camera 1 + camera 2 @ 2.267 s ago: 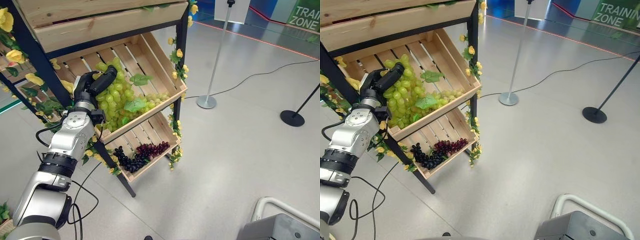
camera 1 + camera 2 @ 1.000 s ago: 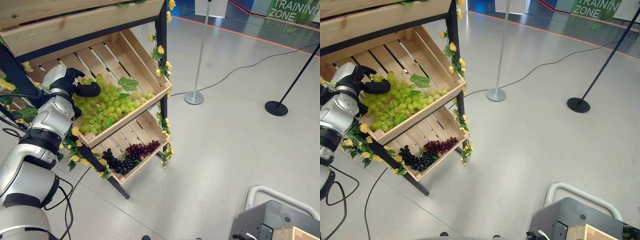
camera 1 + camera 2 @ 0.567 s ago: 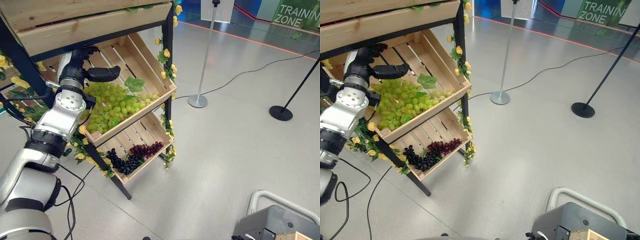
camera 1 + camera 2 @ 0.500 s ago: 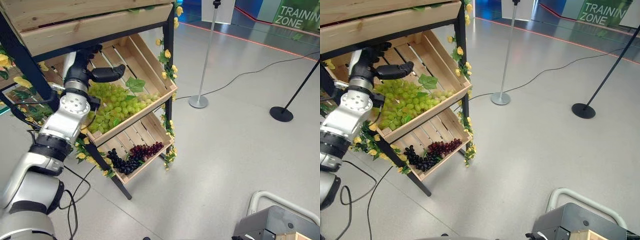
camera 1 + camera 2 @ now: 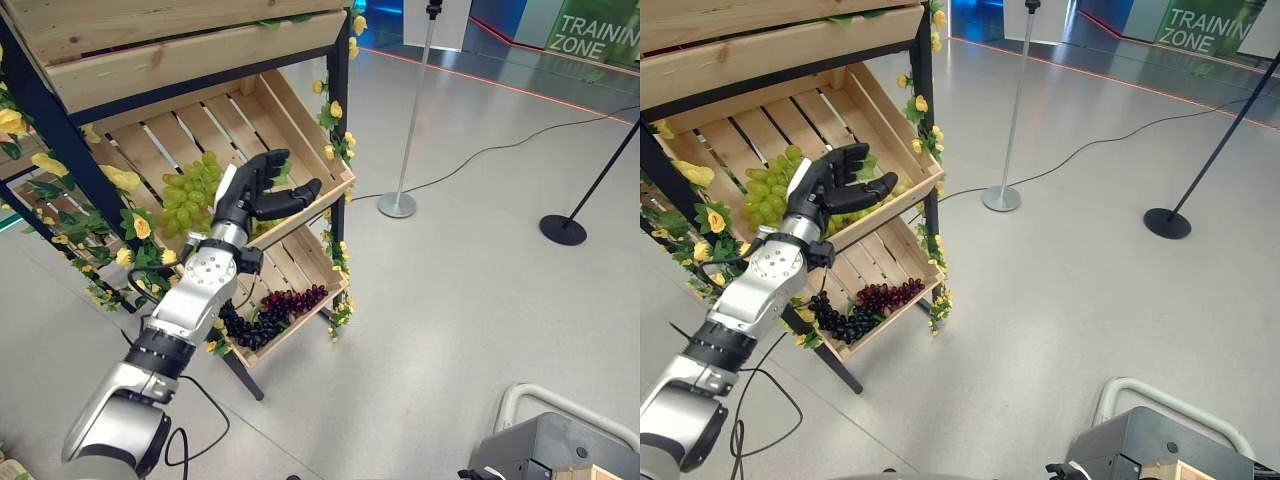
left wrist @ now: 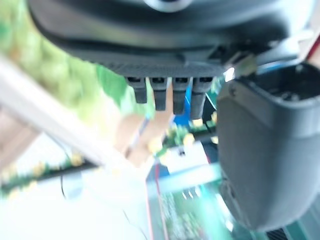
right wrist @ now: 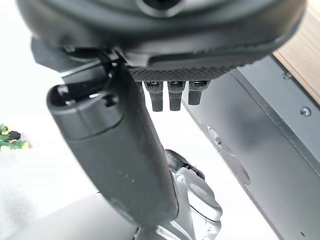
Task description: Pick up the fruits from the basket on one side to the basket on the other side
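A dark-framed shelf rack (image 5: 62,118) trimmed with yellow flowers and leaves stands on the grey floor (image 5: 480,300) at about 10 o'clock, carrying tilted wooden crates one above another. The middle crate (image 5: 262,110) holds green grapes (image 5: 188,192) toward its 9 o'clock side, and the lower crate (image 5: 292,268) holds black grapes (image 5: 247,328) with dark red grapes (image 5: 292,299) just beside them at 3 o'clock. On the floor, a silver stanchion base (image 5: 398,204) sits at 12 o'clock, a black stanchion base (image 5: 563,229) at 2 o'clock, and a thin black cable (image 5: 500,145) runs between them.

Green grapes (image 5: 188,192); dark grapes (image 5: 268,316) — purple-black.
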Robot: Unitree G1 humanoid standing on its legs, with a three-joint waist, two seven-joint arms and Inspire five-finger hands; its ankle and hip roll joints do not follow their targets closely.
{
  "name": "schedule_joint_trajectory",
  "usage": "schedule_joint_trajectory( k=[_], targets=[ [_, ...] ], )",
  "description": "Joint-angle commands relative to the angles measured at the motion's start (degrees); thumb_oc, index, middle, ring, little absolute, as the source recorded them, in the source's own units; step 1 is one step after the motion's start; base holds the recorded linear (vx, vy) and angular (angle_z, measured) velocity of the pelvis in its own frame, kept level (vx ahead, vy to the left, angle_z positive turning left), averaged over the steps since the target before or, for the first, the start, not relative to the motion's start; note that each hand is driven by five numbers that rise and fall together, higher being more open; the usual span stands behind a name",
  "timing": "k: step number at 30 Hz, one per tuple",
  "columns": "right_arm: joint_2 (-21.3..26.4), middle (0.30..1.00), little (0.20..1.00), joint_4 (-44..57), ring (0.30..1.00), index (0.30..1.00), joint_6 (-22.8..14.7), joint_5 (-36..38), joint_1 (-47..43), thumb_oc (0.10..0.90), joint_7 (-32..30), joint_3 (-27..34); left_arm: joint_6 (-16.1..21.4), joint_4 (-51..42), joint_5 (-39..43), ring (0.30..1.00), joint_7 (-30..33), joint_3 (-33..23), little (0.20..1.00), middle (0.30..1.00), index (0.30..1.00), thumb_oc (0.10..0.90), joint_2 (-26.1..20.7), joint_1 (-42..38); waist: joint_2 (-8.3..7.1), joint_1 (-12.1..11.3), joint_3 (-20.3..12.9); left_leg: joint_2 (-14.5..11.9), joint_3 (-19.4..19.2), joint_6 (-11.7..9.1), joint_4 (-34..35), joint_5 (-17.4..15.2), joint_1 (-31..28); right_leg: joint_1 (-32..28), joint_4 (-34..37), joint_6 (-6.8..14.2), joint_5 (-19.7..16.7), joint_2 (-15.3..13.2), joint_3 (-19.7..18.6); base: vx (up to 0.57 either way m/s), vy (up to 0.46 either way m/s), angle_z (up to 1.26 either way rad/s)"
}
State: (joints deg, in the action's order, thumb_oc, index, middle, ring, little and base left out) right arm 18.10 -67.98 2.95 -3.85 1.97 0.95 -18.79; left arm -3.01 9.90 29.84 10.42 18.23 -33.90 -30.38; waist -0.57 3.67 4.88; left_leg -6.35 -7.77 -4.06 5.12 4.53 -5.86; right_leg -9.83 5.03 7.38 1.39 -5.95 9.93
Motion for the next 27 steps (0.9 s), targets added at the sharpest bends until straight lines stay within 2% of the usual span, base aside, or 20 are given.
schedule_joint_trajectory(
  k=[1, 5, 7, 9, 10, 12, 13, 14, 16, 18, 19, 20, 21, 22, 23, 24, 25, 26, 27],
  targets=[
    [1.7, 0.900, 0.900, -0.3, 0.900, 0.900, 0.4, 1.9, -2.5, 0.800, -4.0, 0.0, 11.8, -4.1, 1.7, 0.900, -2.9, -6.1, 0.900, 0.900, 0.900, 0.800, 2.1, -6.2, -0.55, -1.5, -1.5, -0.9, 0.8, 0.1, -0.1, -4.4, -2.7, 1.5, -0.3, 0.3, -4.1, -2.4, -1.1, -0.07, -0.034, -0.07],
    [2.1, 0.900, 0.900, 1.7, 0.900, 0.900, 1.2, 2.7, -2.8, 0.800, -4.1, 0.4, 15.1, -3.7, 3.0, 0.900, -5.3, -5.5, 0.900, 0.900, 0.900, 0.800, 5.1, -3.0, -0.89, -0.8, -1.5, -1.4, 0.2, 0.0, -0.1, -4.5, -3.4, 1.7, -0.1, -0.2, -4.1, -1.7, -2.3, -0.07, -0.028, -0.11],
    [2.4, 0.900, 0.900, 2.2, 0.900, 0.900, 1.6, 2.2, -3.0, 0.800, -3.8, 0.7, 17.7, -3.1, 3.0, 0.900, -7.4, -5.2, 0.900, 0.900, 0.900, 0.800, 6.9, -0.3, -1.06, -0.7, -1.6, -1.2, 0.7, 0.2, -0.1, -4.7, -4.0, 2.2, 0.0, -0.7, -4.1, -0.9, -4.2, -0.04, -0.009, -0.25],
    [2.5, 0.900, 0.900, 2.2, 0.900, 0.900, 1.9, 1.6, -3.3, 0.800, -3.5, 0.7, 18.6, -3.7, 2.2, 0.900, -7.8, -4.9, 0.900, 0.900, 0.900, 0.800, 8.2, 1.6, -1.07, -0.8, -1.6, -0.6, 1.8, 0.5, -0.2, -5.0, -4.5, 2.5, 0.0, -1.0, -4.0, -0.3, -6.2, -0.01, 0.014, -0.40],
    [2.7, 0.900, 0.900, 2.0, 0.900, 0.900, 2.7, 0.6, -3.9, 0.800, -3.1, 0.7, 20.2, -4.3, 0.0, 0.900, -7.8, -4.7, 0.900, 0.900, 0.900, 0.800, 9.4, 4.3, -1.09, -1.4, -1.3, 1.2, 4.9, 1.4, -1.7, -6.4, -4.0, 2.9, 0.0, -1.3, -4.3, 0.2, -9.5, -0.03, 0.033, -0.68],
    [2.7, 0.900, 0.900, 2.2, 0.900, 0.900, 4.0, -0.7, -5.3, 0.800, -2.6, 0.0, 21.5, -6.1, -3.1, 0.900, -6.6, -6.0, 0.900, 0.900, 0.900, 0.800, 9.9, 9.1, -0.75, -3.8, -1.2, 6.7, 14.7, 3.5, -4.6, -8.2, -1.4, 4.8, 0.0, -0.9, -5.9, 0.6, -15.3, -0.03, 0.046, -1.07],
    [2.6, 0.900, 0.900, 2.3, 0.900, 0.900, 4.4, -0.3, -5.6, 0.800, -2.8, -0.1, 21.3, -6.6, -2.2, 0.900, -7.4, -6.5, 0.900, 0.900, 0.900, 0.800, 9.8, 10.2, -0.50, -4.2, -1.2, 7.4, 15.9, 3.9, -4.7, -8.6, -1.3, 5.0, 0.0, -0.8, -5.9, 0.7, -16.1, 0.00, 0.098, -1.81],
    [2.3, 0.900, 0.900, 2.0, 0.900, 0.900, 4.8, 0.0, -5.9, 0.800, -3.7, 0.9, 20.8, -6.9, 0.4, 0.900, -10.9, -7.9, 0.900, 0.900, 0.900, 0.800, 10.2, 12.8, 0.02, -4.5, -1.0, 7.7, 14.6, 4.5, -4.9, -8.7, -0.9, 5.5, -0.2, -0.6, -6.3, 0.5, -17.0, 0.01, 0.132, -1.91],
    [1.7, 0.900, 0.900, 2.1, 0.900, 0.900, 3.9, 0.3, -4.7, 0.800, -5.5, 3.1, 21.8, -4.9, 0.6, 0.900, -14.8, -7.2, 0.900, 0.900, 0.900, 0.800, 11.2, 15.3, 0.23, -4.0, -0.6, 7.5, 11.9, 4.8, -4.6, -8.6, -0.9, 6.5, -0.4, 0.0, -7.5, -0.6, -15.9, -0.03, 0.170, -1.43],
    [1.3, 0.900, 0.900, 2.6, 0.900, 0.900, 3.5, 0.1, -4.2, 0.800, -6.1, 3.8, 22.2, -2.0, 1.5, 0.900, -16.2, -5.4, 0.900, 0.900, 0.900, 0.800, 11.4, 16.8, 0.24, -3.8, -0.3, 7.7, 11.9, 5.1, -3.7, -8.4, -1.2, 7.9, -0.4, 0.7, -8.8, -1.3, -15.3, -0.06, 0.107, -0.11],
    [0.7, 0.900, 0.900, 3.0, 0.900, 0.900, 3.3, 0.4, -4.0, 0.800, -6.7, 3.8, 24.5, 3.5, -0.8, 0.900, -18.7, -2.8, 0.900, 0.900, 0.900, 0.800, 11.3, 18.8, 0.37, -3.5, 0.1, 8.0, 11.7, 5.5, -2.7, -7.8, -1.3, 9.6, -2.6, 1.2, -9.2, -1.3, -14.0, -0.09, 0.084, 0.14],
    [0.5, 0.900, 0.900, 3.2, 0.900, 0.900, 3.3, -0.1, -4.0, 0.800, -6.4, 3.7, 26.1, 5.4, -2.7, 0.900, -18.7, -1.9, 0.900, 0.900, 0.900, 0.800, 10.9, 20.0, 0.42, -3.8, 0.3, 7.9, 10.8, 5.6, -2.3, -7.4, -1.2, 10.7, -5.7, 1.5, -9.3, -1.4, -11.6, -0.14, 0.090, -0.01],
    [0.0, 0.900, 0.900, 3.8, 0.900, 0.900, 3.9, -1.0, -4.1, 0.800, -5.9, 3.3, 26.1, 6.8, -2.9, 0.900, -19.2, -1.4, 0.900, 0.900, 0.900, 0.800, 10.3, 21.6, 0.47, -4.6, 0.6, 7.7, 9.0, 5.7, -1.9, -6.9, -1.2, 12.3, -10.6, 1.9, -9.4, -2.2, -7.4, -0.18, 0.091, -0.17],
    [-0.5, 0.900, 0.900, 3.9, 0.900, 0.900, 3.9, -2.1, -4.2, 0.800, -5.4, 2.5, 26.4, 8.5, -3.5, 0.900, -20.0, -1.8, 0.900, 0.900, 0.900, 0.800, 10.0, 25.0, 1.14, -6.2, 1.1, 6.6, 6.2, 5.6, -1.5, -6.0, -1.0, 12.6, -17.5, 1.5, -8.0, -3.6, -2.1, -0.20, 0.097, -0.73],
    [-1.0, 0.900, 0.900, 3.2, 0.900, 0.900, 3.8, -1.9, -4.2, 0.800, -5.3, 2.4, 27.9, 11.5, -7.2, 0.900, -20.8, -1.1, 0.900, 0.900, 0.900, 0.800, 9.7, 27.3, 1.56, -7.2, 1.2, 6.1, 4.7, 5.7, -1.3, -5.2, -0.4, 12.4, -20.5, 0.8, -6.5, -3.3, -0.5, -0.15, 0.072, -1.00],
    [-1.0, 0.900, 0.900, 3.1, 0.900, 0.900, 3.8, -1.9, -4.3, 0.800, -5.3, 2.4, 28.0, 11.8, -7.6, 0.900, -20.8, -1.0, 0.900, 0.900, 0.900, 0.800, 9.7, 27.4, 1.56, -7.3, 1.2, 6.1, 4.6, 5.7, -1.3, -5.2, -0.4, 12.3, -20.7, 0.8, -6.3, -3.3, -0.4, -0.12, -0.022, -1.35],
    [-1.5, 0.900, 0.900, 1.6, 0.900, 0.900, 4.0, -1.1, -4.7, 0.800, -5.6, 2.1, 25.9, 16.4, -8.8, 0.900, -20.8, 1.2, 0.900, 0.900, 0.900, 0.800, 10.0, 28.1, 1.30, -8.0, 1.1, 6.0, 4.1, 5.7, -1.8, -4.6, 0.6, 10.1, -17.8, -0.2, -3.4, -1.8, 0.4, -0.08, -0.081, -0.77],
    [-1.8, 0.900, 0.900, 1.0, 0.900, 0.900, 4.3, -0.8, -4.9, 0.800, -5.7, 1.8, 23.0, 18.1, -7.2, 0.900, -21.0, 1.7, 0.900, 0.900, 0.900, 0.800, 10.5, 28.1, 1.05, -8.4, 0.9, 6.0, 4.2, 5.6, -2.2, -4.5, 1.1, 8.5, -14.9, -0.9, -2.1, -1.2, 0.9, -0.09, -0.150, -0.43],
    [-2.4, 0.900, 0.900, -0.4, 0.900, 0.900, 4.5, -2.0, -5.4, 0.800, -5.2, 1.5, 22.7, 23.1, -9.1, 0.900, -20.1, 2.8, 0.900, 0.900, 0.900, 0.800, 12.6, 28.3, 0.16, -9.2, 0.4, 6.2, 4.0, 5.0, -2.7, -4.8, 1.6, 5.3, -8.3, -1.4, -2.5, -1.3, 2.4, -0.05, -0.138, -0.07]
  ],
)
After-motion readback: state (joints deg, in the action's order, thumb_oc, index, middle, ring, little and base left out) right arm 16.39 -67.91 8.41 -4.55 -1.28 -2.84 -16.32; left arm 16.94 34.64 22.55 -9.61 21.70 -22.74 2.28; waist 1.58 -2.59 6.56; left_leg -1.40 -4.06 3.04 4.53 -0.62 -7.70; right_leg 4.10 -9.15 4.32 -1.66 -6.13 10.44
